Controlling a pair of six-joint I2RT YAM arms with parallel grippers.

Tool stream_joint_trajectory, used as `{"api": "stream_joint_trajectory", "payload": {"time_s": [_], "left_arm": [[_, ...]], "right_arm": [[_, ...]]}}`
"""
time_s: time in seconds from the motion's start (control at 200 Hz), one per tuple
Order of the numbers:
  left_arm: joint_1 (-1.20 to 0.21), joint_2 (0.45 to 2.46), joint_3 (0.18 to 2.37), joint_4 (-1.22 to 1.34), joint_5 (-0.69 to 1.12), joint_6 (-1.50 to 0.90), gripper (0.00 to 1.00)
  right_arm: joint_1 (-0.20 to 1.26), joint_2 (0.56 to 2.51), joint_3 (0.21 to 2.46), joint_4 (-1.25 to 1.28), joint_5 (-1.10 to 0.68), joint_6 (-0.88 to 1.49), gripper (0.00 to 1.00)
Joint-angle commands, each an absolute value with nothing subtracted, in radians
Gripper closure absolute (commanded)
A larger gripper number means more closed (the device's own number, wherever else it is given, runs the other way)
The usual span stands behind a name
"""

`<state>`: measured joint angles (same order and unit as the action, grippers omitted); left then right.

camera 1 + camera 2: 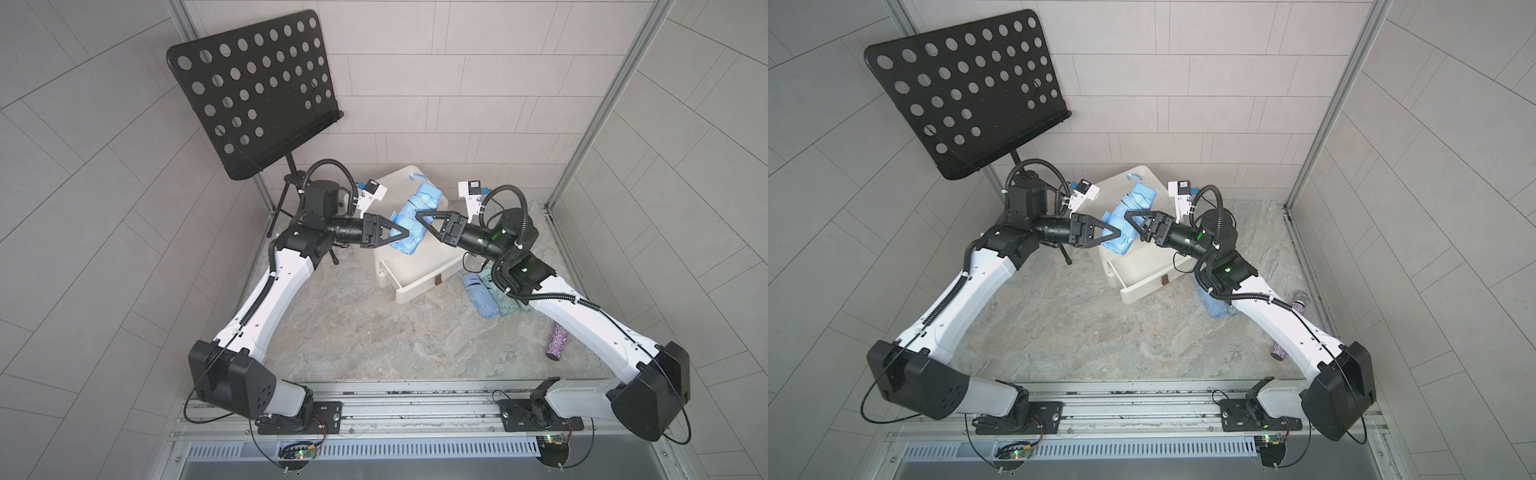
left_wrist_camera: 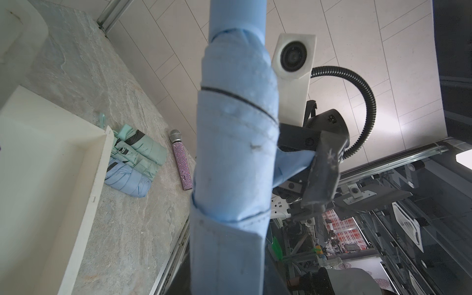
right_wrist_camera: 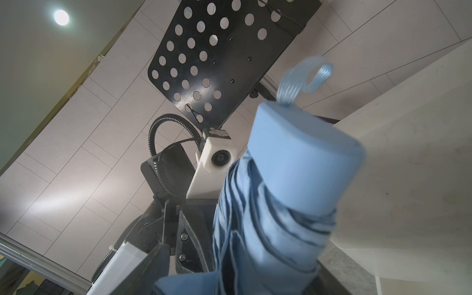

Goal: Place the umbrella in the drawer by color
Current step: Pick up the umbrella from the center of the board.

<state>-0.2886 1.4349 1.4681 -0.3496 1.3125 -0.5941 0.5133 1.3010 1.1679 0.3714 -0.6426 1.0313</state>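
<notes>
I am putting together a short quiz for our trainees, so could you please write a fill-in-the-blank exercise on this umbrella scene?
1. The left gripper is ____ on the fabric of the raised blue umbrella.
2. The white unit's drawer stands ____.
3. On the table, the third umbrella touches the second blue umbrella and is ____ in colour.
4. Near them lies a glittery ____.
Missing words: shut; open; green; microphone.
</notes>
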Motion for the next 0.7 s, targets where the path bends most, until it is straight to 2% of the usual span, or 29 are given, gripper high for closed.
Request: {"api": "stream_joint_trajectory", "payload": {"time_s": [0.0,0.25,0.35,0.695], "left_arm": [[-0.293,1.432,1.527,-0.380,1.396,-0.532,0.92],[-0.301,1.478,1.604,-0.629,1.537,-0.341,0.90],[-0.300,1.498,1.641,-0.798,1.551,-0.197,0.90],[-0.301,1.504,1.629,-0.801,1.538,-0.179,0.89]], "right_arm": [[0.499,1.275,1.188,0.361,-0.662,1.013,0.23],[0.455,1.317,1.220,0.360,-0.743,1.045,0.27],[0.447,1.333,1.246,0.353,-0.794,1.058,0.29],[0.451,1.346,1.326,0.124,-0.912,0.977,0.39]]}}
